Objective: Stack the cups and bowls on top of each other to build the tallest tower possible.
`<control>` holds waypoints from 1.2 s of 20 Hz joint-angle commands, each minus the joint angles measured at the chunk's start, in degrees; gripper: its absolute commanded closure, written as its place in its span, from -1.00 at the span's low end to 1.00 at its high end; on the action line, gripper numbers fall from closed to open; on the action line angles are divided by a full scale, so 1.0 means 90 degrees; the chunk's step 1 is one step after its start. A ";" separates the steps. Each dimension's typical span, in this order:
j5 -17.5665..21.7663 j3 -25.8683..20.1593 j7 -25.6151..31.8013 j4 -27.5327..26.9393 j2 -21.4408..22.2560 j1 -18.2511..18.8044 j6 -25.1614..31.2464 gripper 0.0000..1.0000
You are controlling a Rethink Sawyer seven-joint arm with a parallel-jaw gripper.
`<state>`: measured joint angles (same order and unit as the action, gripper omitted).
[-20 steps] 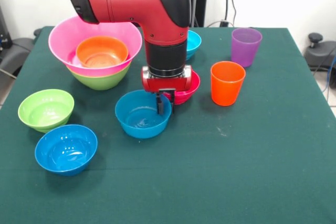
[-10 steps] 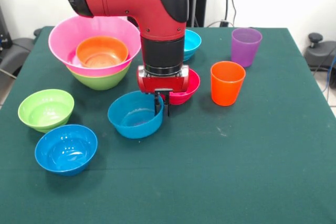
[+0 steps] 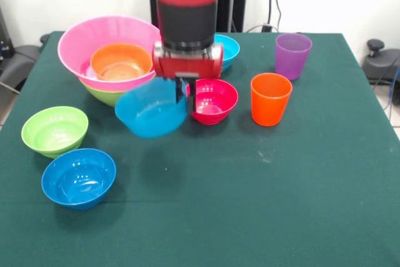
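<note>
My gripper is shut on the right rim of a cyan-blue bowl, which hangs tilted above the table. Behind it to the left stands the tower: a lime green bowl at the base, the huge pink bowl above it, an orange bowl nested inside. A magenta-red bowl sits just right of the gripper. The orange cup and the purple cup stand upright to the right. A small cyan bowl shows behind the arm.
A lime green bowl and a blue bowl sit at the near left. The green tablecloth spreads across the near right. The table's edges lie at the left and right.
The gripper has lifted the cyan-blue bowl off the table and carried it up and to the left, toward the tower. The magenta-red bowl now shows almost fully.
</note>
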<state>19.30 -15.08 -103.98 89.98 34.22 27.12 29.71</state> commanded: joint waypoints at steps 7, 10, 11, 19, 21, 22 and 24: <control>-0.0613 -0.0583 0.0345 -0.0047 0.1142 -0.0064 0.1608 1.00; -0.0627 -0.0516 0.0355 -0.0131 0.1230 -0.0094 0.1831 1.00; -0.0642 -0.0486 0.0340 -0.0075 0.1286 -0.0090 0.1850 1.00; -0.0721 -0.0354 0.0426 0.0616 0.1830 0.0110 0.1883 1.00; -0.0795 -0.0380 0.0485 0.0868 0.1962 0.0241 0.1825 1.00; -0.0814 -0.0395 0.0532 0.0964 0.2019 0.0300 0.1802 1.00; -0.0848 -0.0418 0.0577 0.1116 0.2091 0.0400 0.1758 1.00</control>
<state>12.52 -15.62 -103.98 92.34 51.11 29.00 40.06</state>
